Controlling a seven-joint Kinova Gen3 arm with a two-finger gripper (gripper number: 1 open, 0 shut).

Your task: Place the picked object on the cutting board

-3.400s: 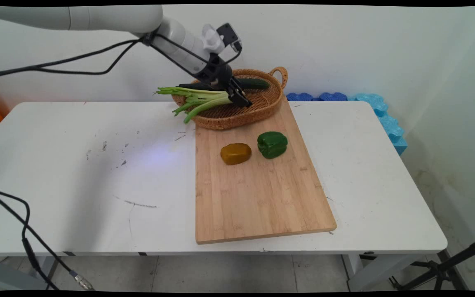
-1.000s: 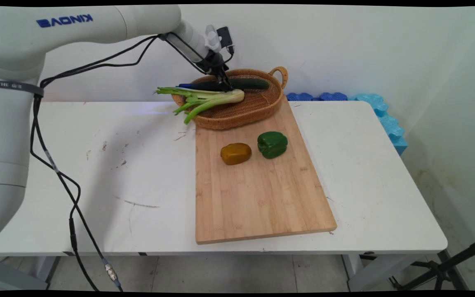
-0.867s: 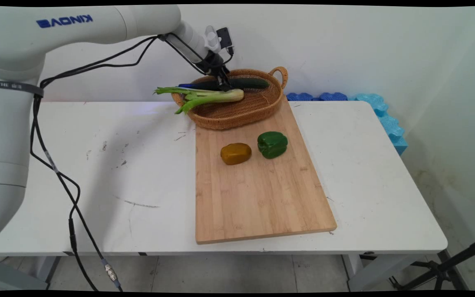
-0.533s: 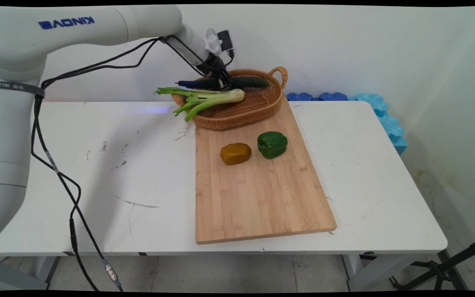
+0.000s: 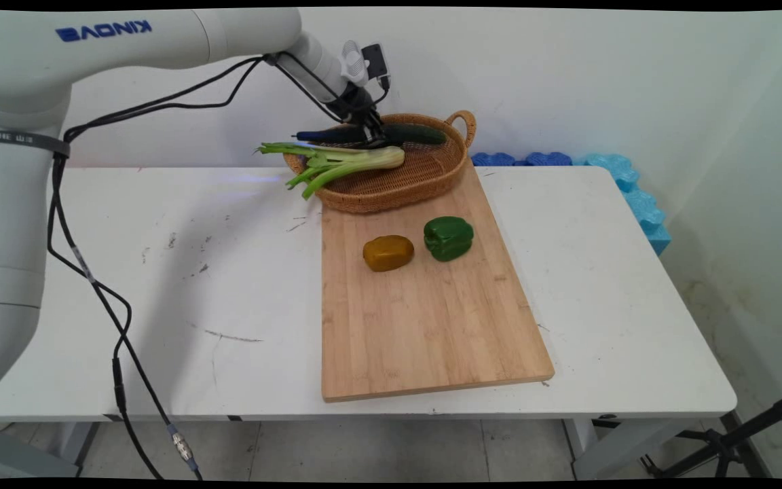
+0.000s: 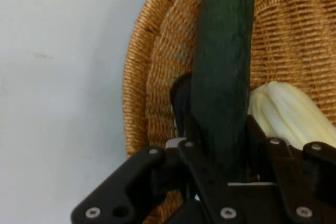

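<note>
Cucumber (image 6: 223,72) lies along the far side of the wicker basket (image 5: 425,180), beside the celery (image 5: 350,161). Fingers (image 6: 202,153) of the gripper (image 5: 372,134) are closed around it, the grasp apparently made. Lifting would call for a straight rise clear of the basket rim.

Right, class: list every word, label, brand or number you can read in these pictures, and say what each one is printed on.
"KINOVA", in blue letters that appear mirror-reversed, on the arm's large white link.
Grey band round the arm's upright link: light lettering, too small to read.
Hand view: no text on the cucumber or the basket.
</note>
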